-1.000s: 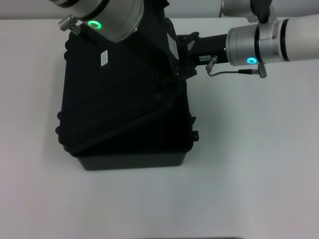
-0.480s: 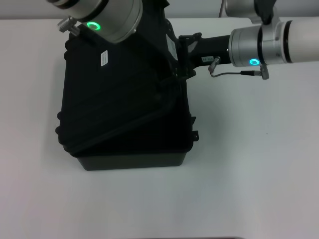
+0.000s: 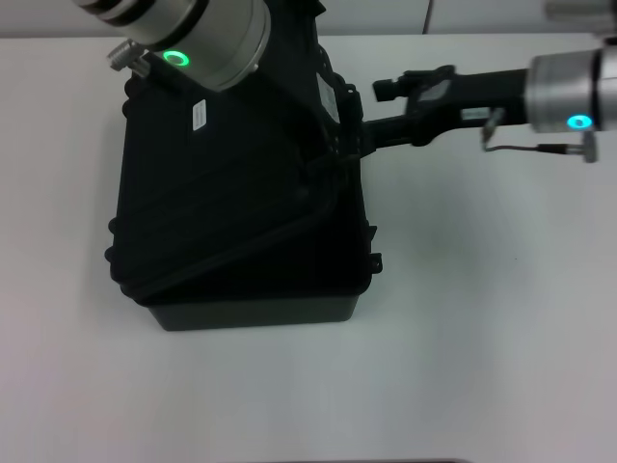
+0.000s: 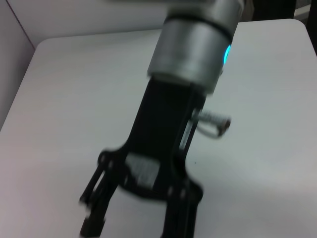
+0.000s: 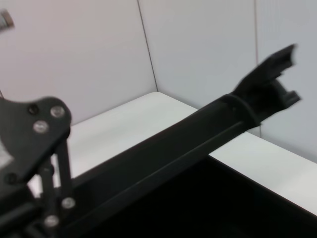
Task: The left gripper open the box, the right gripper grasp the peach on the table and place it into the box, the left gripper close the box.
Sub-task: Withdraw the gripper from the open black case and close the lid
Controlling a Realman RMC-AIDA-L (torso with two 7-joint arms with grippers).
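Observation:
The black box (image 3: pixel 253 280) stands on the white table (image 3: pixel 482 309) with its lid (image 3: pixel 222 183) tilted up; a white label (image 3: pixel 201 113) shows on the lid. My left gripper (image 3: pixel 310 48), on the green-ringed arm, is at the lid's right edge, dark against the black case. My right gripper (image 3: pixel 372 110), on the cyan-ringed arm, is open and holds nothing, just off the box's far right corner. In the left wrist view the right gripper (image 4: pixel 133 223) shows spread fingers (image 4: pixel 93 218). The right wrist view looks along the raised lid's rim (image 5: pixel 198 134). The peach is out of view; the box's inside is too dark to read.
Bare white table (image 3: pixel 289 395) lies in front of and to the right of the box. Two latches (image 3: pixel 374 249) jut from the box's right side. A white partition wall (image 5: pixel 99 54) stands behind the table.
My right arm has drawn back to the right, away from the box opening, gripper empty. The left arm shifted slightly; the lid stays tilted up.

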